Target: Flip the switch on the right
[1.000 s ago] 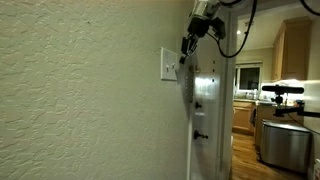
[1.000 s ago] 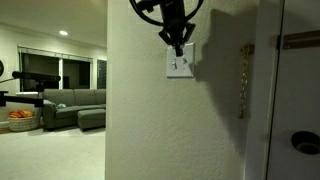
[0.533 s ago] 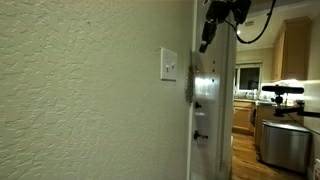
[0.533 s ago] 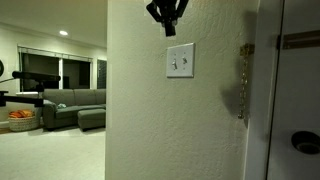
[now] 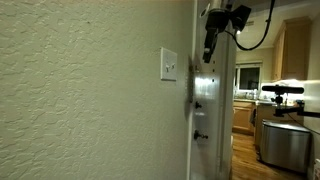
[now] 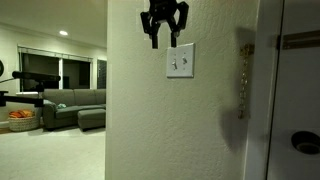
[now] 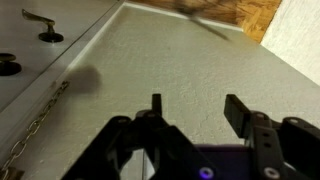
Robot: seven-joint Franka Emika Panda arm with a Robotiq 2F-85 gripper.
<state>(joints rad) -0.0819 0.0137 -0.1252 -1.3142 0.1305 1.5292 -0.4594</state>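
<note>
The white wall plate (image 6: pixel 180 62) (image 5: pixel 168 64) sits on the textured wall in both exterior views, with two tiny toggles side by side. The switch on the right (image 6: pixel 186 62) is a small lever whose position I cannot make out. My gripper (image 6: pixel 164 40) hangs just above and left of the plate, open, with nothing between its fingers. From the side, the gripper (image 5: pixel 209 52) stands clear of the wall surface. In the wrist view the gripper (image 7: pixel 196 108) faces bare wall, its fingers (image 7: pixel 237 112) spread apart; the plate is mostly out of that view.
Right of the wall is a white door (image 6: pixel 285 100) with a hanging chain (image 6: pixel 243 80) and dark knob (image 6: pixel 303 142); the chain (image 7: pixel 40 125) and latch (image 7: pixel 40 20) show in the wrist view. A sofa (image 6: pixel 70 105) stands at the far left, a camera on a stand (image 5: pixel 283 90) in the kitchen.
A second ago the gripper was shut against the wall plate. It pulled away, then opened its fingers.
</note>
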